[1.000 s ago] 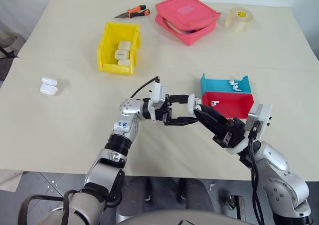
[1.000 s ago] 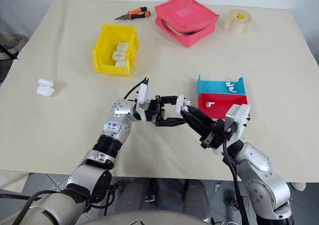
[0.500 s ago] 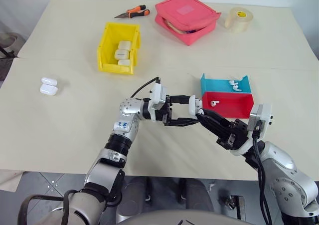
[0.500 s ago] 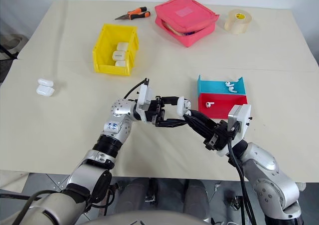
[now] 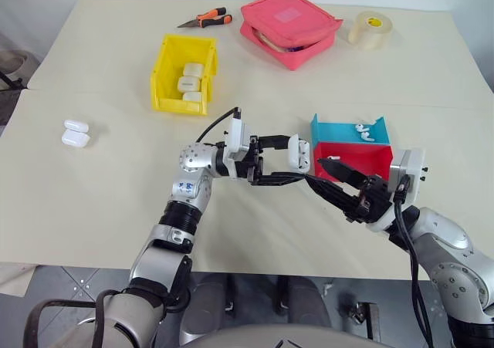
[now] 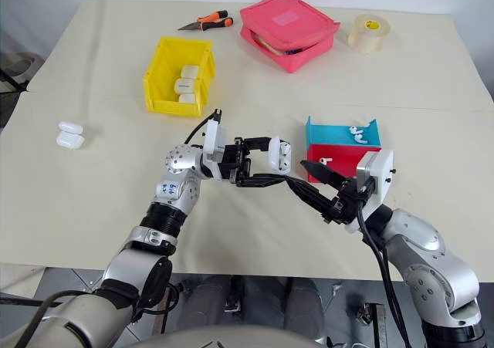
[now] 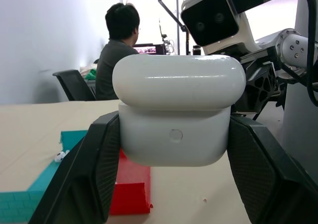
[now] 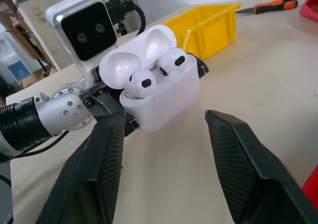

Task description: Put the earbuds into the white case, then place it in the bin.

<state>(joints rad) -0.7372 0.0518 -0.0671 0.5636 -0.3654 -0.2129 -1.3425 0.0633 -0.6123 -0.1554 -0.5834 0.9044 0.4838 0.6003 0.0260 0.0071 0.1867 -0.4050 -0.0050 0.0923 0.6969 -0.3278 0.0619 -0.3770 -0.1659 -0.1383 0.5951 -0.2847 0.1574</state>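
1. Beige surface (image 5: 93,209) carries everything, with both arms raised above its near middle.
2. Yellow bin (image 5: 184,74) sits well beyond the left claw (image 5: 297,165), with several closed white cases inside.
3. Red tray (image 5: 356,161) and blue tray (image 5: 349,130) stand just beyond the right claw (image 5: 324,173); loose earbuds (image 5: 363,132) lie in them.
4. Left claw is clenched on the white case (image 8: 158,87), gripping its body from both sides.
5. Right claw is released, its fingers (image 8: 246,159) spread wide, just short of the case and not touching it.
6. The case's lid is hinged open, and two earbuds sit in their sockets.
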